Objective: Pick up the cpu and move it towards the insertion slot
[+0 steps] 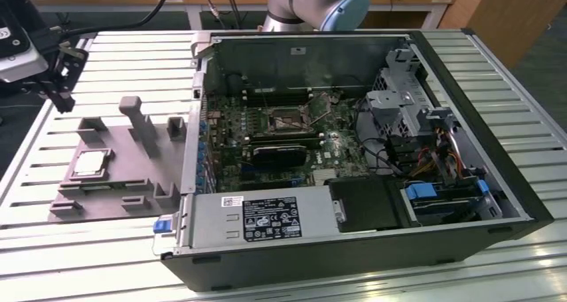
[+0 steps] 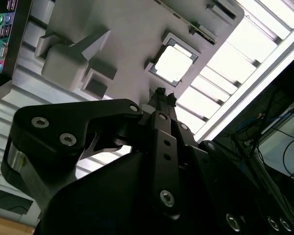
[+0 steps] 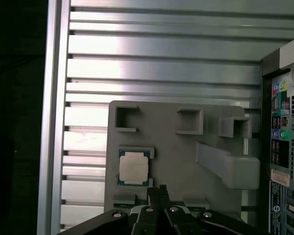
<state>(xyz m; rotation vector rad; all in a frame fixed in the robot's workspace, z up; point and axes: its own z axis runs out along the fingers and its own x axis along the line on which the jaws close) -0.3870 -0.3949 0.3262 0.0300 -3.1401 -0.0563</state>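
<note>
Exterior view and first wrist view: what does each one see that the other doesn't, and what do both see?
Exterior view: the inside of the open computer case, with the insertion slot on its board, and a blue-capped arm joint. First wrist view: the coloured ports on the case's back. Both: the gripper near the grey fixture, the cpu lying in it ungripped, and the slatted table.

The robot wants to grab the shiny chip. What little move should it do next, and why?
Probably slide the gripper sideways until it is right over the cpu, and open it on the way. The cpu lies flat in its pocket on the grey fixture, untouched, while the gripper hangs off to one side of it, shut and holding nothing.
</note>
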